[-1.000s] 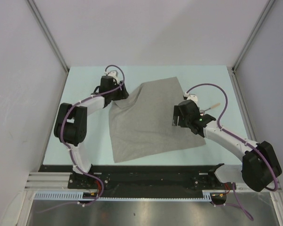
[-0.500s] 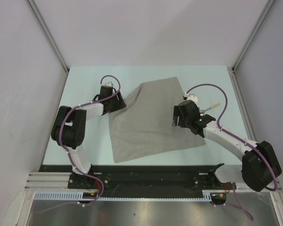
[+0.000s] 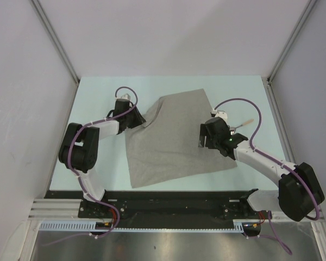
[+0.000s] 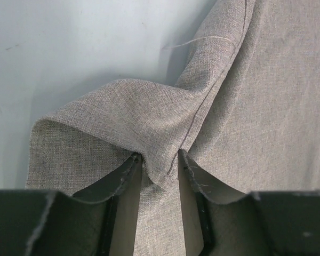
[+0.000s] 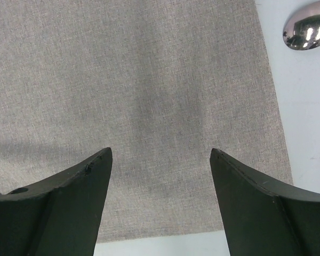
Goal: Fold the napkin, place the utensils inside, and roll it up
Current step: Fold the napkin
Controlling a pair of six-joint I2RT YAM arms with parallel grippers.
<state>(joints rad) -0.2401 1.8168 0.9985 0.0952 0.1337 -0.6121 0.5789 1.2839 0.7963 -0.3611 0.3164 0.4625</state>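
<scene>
The light-grey napkin (image 3: 174,136) lies spread on the table, its left corner bunched up. My left gripper (image 3: 138,120) sits at that corner. In the left wrist view its jaws (image 4: 158,156) pinch a raised fold of the napkin (image 4: 149,112) between the fingertips. My right gripper (image 3: 204,140) hovers over the napkin's right side. In the right wrist view it (image 5: 161,152) stands open above flat cloth (image 5: 149,80), with nothing between the fingers. A shiny spoon bowl (image 5: 306,31) lies just off the napkin's right edge. From above, a utensil with a pale handle (image 3: 244,125) shows beside the right wrist.
The pale blue table (image 3: 98,92) is walled in by grey panels left, right and behind. A black rail (image 3: 168,204) with the arm bases runs along the near edge. The right arm's purple cable (image 3: 244,103) arches over the utensil.
The left gripper has come down onto the napkin's left corner and closed round a fold of it. The right arm has barely moved.
</scene>
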